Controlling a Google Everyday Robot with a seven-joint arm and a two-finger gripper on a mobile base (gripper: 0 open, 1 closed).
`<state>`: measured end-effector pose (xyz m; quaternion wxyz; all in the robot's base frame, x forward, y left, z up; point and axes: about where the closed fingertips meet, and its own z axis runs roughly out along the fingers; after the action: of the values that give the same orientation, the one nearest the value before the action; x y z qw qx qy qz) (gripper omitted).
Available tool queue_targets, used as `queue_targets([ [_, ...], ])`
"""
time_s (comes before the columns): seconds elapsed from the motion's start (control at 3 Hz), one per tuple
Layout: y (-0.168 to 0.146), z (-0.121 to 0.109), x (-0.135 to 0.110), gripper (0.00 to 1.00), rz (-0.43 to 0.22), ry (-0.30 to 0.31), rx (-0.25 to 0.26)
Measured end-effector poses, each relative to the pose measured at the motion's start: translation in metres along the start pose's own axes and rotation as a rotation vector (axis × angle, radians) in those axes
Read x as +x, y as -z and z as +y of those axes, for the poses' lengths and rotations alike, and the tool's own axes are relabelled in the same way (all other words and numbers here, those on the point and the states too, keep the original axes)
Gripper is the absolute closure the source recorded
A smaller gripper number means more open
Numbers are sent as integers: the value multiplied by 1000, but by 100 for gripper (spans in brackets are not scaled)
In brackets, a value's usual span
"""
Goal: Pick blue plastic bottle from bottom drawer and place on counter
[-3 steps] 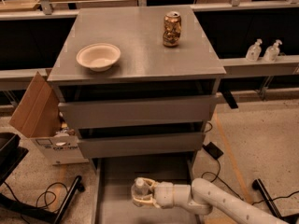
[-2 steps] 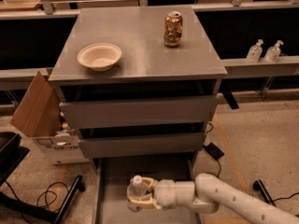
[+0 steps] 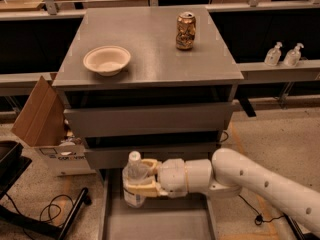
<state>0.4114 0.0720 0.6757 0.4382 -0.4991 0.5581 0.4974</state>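
The blue plastic bottle (image 3: 133,180) is a slim see-through bottle with a white cap. It stands upright between the yellowish fingers (image 3: 145,188) of my gripper (image 3: 136,178), which is shut on it. The bottle is above the far left part of the open bottom drawer (image 3: 155,223), in front of the closed drawer fronts. My white arm (image 3: 260,184) reaches in from the lower right. The counter (image 3: 150,49) is the grey cabinet top above.
A cream bowl (image 3: 106,59) and a gold-brown drink can (image 3: 185,31) stand on the counter. Two pump dispenser bottles (image 3: 283,54) stand on the right ledge. A cardboard box (image 3: 45,124) stands left of the cabinet, with cables (image 3: 55,209) on the floor.
My gripper has risen and shifted left with the bottle in it, from low in the drawer up to the level of the drawer fronts.
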Motion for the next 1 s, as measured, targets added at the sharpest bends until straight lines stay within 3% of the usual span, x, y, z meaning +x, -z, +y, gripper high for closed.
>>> queue_targets([
  [0.33, 5, -36, -95, 100, 47, -12, 79],
  [0.67, 3, -73, -178, 100, 137, 19, 178],
  [1.0, 0, -97, -234, 100, 256, 65, 259],
])
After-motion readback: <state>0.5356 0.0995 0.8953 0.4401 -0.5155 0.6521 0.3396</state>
